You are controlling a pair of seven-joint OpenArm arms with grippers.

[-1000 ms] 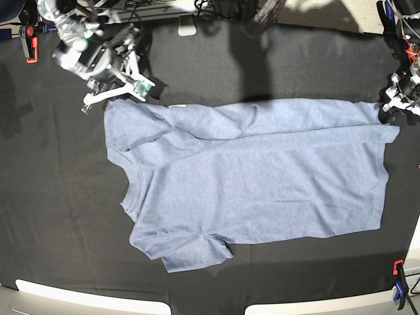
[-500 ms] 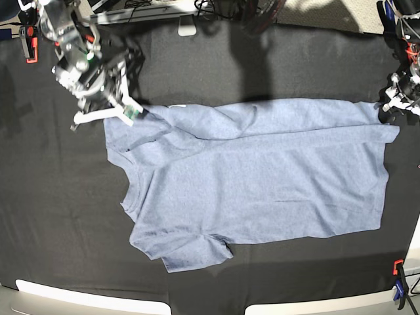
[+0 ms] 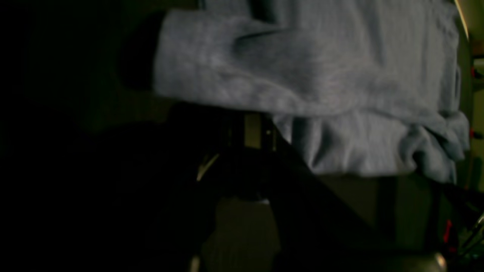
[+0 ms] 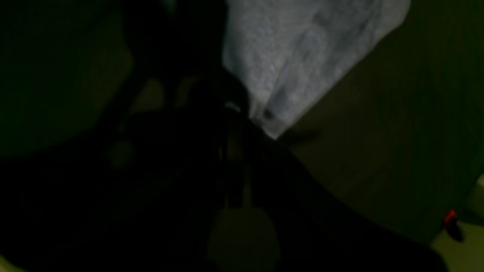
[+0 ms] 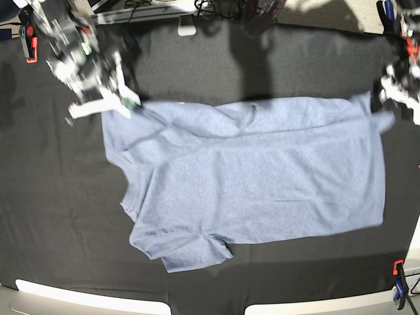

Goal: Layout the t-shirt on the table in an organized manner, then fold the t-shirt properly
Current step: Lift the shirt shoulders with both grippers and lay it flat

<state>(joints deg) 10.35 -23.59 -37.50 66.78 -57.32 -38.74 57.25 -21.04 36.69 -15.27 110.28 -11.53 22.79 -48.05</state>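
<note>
The blue-grey t-shirt lies spread on the black table, neck and sleeves to the left, hem to the right. My right gripper sits at the shirt's far left corner, shut on the sleeve edge. In the right wrist view that fabric corner runs into the dark jaws of the right gripper. My left gripper is at the far right, shut on the hem corner, which is drawn up towards it. In the left wrist view, bunched t-shirt cloth meets the left gripper.
An orange-black clamp sits at the far left edge, and another clamp stands at the near right. A white stand base and cables sit along the back edge. White panels line the front edge.
The right gripper slid left along the shirt's far edge and closed on the sleeve corner. The left gripper pulled the hem corner up and back, shifting the shirt's right edge.
</note>
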